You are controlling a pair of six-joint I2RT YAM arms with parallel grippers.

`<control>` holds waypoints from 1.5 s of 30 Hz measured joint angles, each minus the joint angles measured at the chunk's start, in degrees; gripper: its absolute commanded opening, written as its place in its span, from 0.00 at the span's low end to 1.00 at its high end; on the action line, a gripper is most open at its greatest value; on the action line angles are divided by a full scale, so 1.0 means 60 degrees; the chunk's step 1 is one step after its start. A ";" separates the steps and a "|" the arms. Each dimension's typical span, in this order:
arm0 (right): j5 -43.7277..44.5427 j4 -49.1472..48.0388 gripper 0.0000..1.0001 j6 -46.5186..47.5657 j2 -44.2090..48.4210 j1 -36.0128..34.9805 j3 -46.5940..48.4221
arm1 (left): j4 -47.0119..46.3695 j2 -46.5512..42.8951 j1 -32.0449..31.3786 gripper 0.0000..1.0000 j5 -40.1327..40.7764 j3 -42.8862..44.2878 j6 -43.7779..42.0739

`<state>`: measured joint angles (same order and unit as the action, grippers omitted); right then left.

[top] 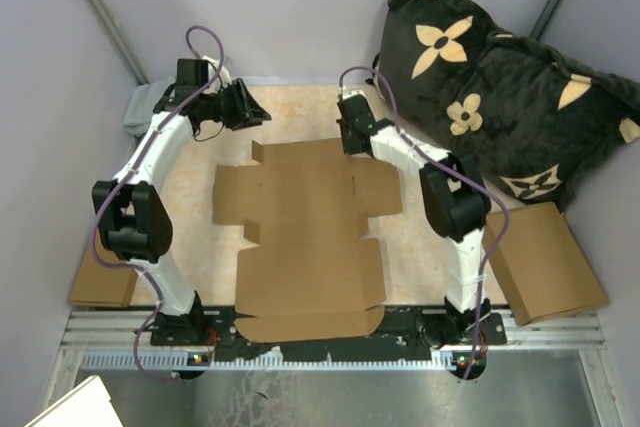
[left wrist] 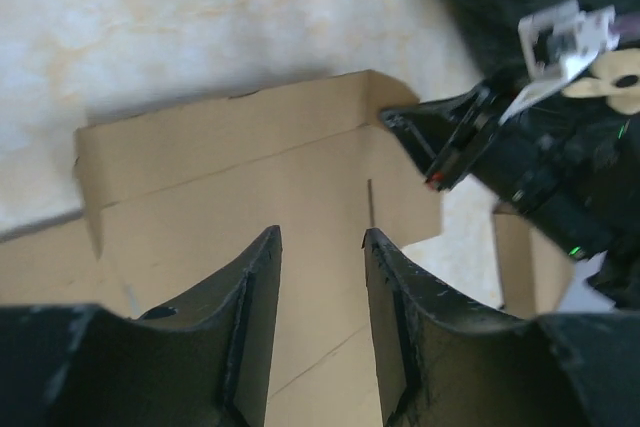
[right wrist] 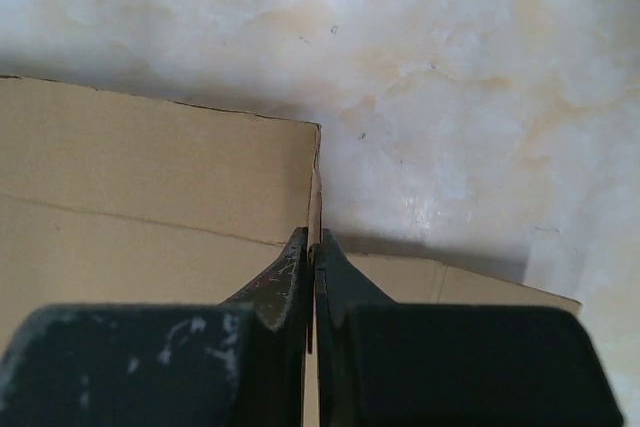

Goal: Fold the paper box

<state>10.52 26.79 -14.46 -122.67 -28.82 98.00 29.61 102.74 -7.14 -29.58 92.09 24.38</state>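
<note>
Currently: one paper box [top: 305, 237], flat die-cut sheet, centre of table [top: 420, 237]. Left gripper [left wrist: 320, 247] hovers by sheet's far-left corner, fingers spread, nothing between. Right gripper [right wrist: 313, 247] at sheet's far edge, fingers pressed together (cardboard pinched or not: cannot tell). Two other cardboard items: ready-made box [top: 545, 262] right, smaller piece [top: 100, 282] left.

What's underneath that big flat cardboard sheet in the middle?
Pale marbled table shows around the paper box; its near flap lies over the black base rail. Anything directly beneath is covered.
</note>
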 measured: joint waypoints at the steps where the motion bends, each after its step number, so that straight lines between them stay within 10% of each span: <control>1: 0.0222 -0.0783 0.00 0.0178 0.0463 -0.0124 -0.0754 | -0.0164 0.0000 0.0000 0.47 -0.0266 0.0000 0.0168; 10: 0.1774 -0.9533 0.00 0.2182 0.4003 -0.1475 -0.7067 | -0.1206 -0.0069 0.0000 0.57 -0.1923 -0.0040 0.1453; 19: 0.2565 -1.5526 0.00 0.4419 0.4091 -0.2401 -0.9271 | -0.1643 -0.1351 -0.0047 0.59 -0.3049 -0.1257 0.2473; 35: 0.3238 -1.7511 0.00 0.5570 0.3967 -0.2845 -0.9417 | -0.1297 -0.2004 -0.0153 0.61 -0.2339 -0.2288 0.3402; 45: 0.3217 -1.7445 0.00 0.5541 0.3967 -0.2856 -0.9657 | -0.1752 -0.3064 -0.0699 0.65 0.0313 -0.1876 0.0699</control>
<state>29.82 -77.89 18.79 -98.87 -45.95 40.05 19.09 84.36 -11.33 -27.70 80.84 28.58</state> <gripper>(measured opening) 0.009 0.639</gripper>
